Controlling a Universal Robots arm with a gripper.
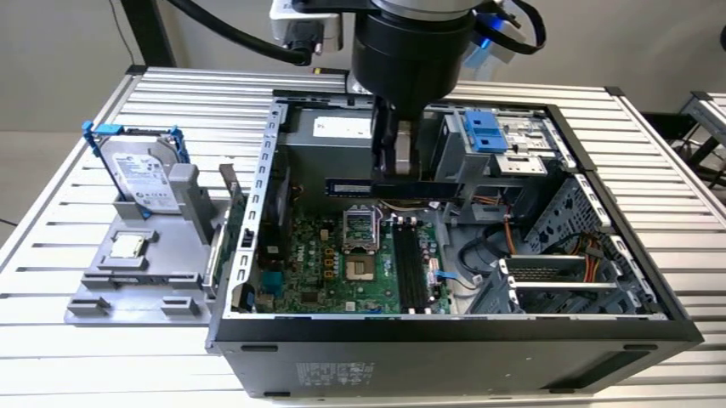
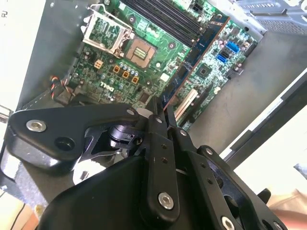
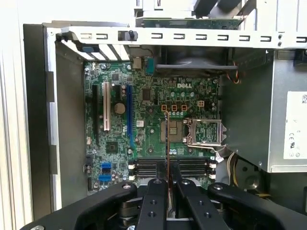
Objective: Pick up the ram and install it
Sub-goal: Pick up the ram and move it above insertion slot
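Midway thru carry: gripper (image 1: pixel 395 174) clamped tight on ram (image 1: pixel 349 187) over mobo (image 1: pixel 318 255); slots (image 1: pixel 411 265) lay at 5 o'clock; seating prob. needed alignment.

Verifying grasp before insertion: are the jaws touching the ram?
Touching. In the first wrist view the gripper has its jaws shut on the ram, which sticks out edge-on from between them with no gap.

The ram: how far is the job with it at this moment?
Picked up already: the gripper is shut on the ram, held in the air above the open computer case. Left: the ram is not seated yet; the black memory slots on the motherboard look empty.
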